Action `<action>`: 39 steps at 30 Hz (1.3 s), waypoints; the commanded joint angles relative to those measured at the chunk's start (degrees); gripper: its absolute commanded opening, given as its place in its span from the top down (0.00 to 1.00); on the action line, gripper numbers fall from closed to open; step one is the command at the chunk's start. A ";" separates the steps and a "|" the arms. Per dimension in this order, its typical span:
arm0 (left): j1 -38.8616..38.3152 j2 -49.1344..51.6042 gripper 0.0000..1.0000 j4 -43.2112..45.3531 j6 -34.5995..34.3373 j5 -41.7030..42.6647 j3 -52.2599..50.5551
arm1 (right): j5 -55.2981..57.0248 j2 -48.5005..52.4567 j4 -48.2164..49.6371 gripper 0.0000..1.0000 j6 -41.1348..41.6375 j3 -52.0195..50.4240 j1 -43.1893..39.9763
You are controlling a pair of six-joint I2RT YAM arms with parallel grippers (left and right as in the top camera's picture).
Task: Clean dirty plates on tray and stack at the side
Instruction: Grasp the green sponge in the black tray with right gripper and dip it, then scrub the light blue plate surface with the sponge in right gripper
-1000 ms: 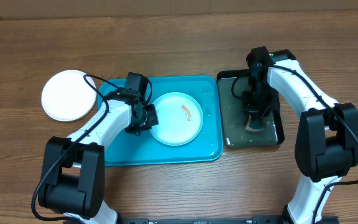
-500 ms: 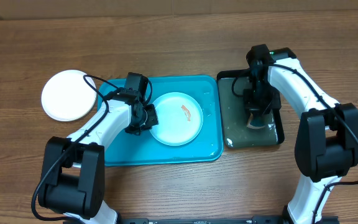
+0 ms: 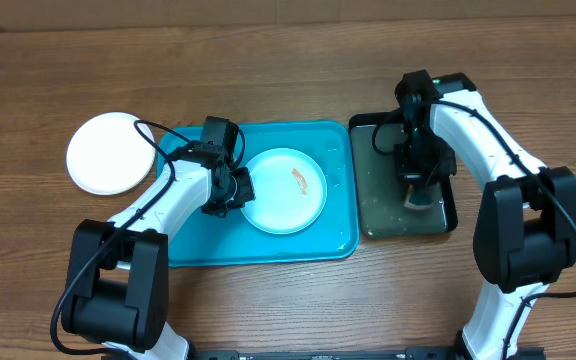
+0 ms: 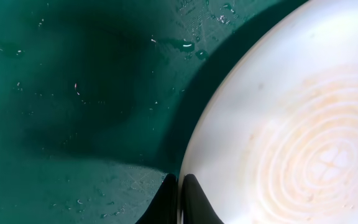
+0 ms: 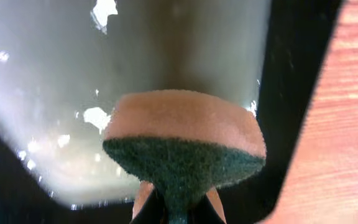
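Right gripper (image 5: 176, 214), clamped on sponge (image 5: 185, 143), shifted slightly in black basin (image 3: 368, 215) to wet it; left gripper (image 4: 179, 200) pinches smeared plate (image 4: 278, 124) rim, steadying it.

You have a brown wooden table (image 3: 288, 60), its grain running from left to right. Three things lie directly on it in one row. At the left side is a round white plastic plate (image 3: 111, 152). Just beside it, in the middle, is a large rectangular teal-blue plastic tray (image 3: 308, 245). At the right, a smaller black rectangular basin (image 3: 378, 205) stands close against the tray.
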 commanded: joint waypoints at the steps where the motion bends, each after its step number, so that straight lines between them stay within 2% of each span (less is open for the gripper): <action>1: -0.35 0.55 0.96 0.20 -0.87 -0.37 0.39 | -0.04 -1.36 -3.56 0.96 -0.20 7.23 0.24; 8: -0.26 0.55 0.96 -0.37 -0.83 1.11 0.79 | -7.54 -1.36 -11.56 0.96 -0.22 20.94 1.84; 12: -0.11 0.55 0.96 -0.46 -0.83 1.09 0.96 | -16.92 -1.36 -9.81 0.96 -0.20 25.16 4.90; 16: -0.37 0.55 0.96 -0.17 -0.83 1.77 0.96 | -21.75 -1.25 -5.07 0.96 -0.13 25.29 9.81; 22: -0.37 0.55 0.96 -0.11 -0.85 1.79 0.96 | -17.57 -1.09 1.66 0.96 0.26 23.65 18.32; 28: -0.39 0.55 0.96 -0.13 -0.83 2.10 0.96 | -4.52 0.46 5.73 0.96 2.78 21.35 25.53; 39: -0.39 0.55 0.96 -0.24 -0.83 2.16 0.96 | -0.83 8.24 7.93 0.96 3.28 20.68 27.85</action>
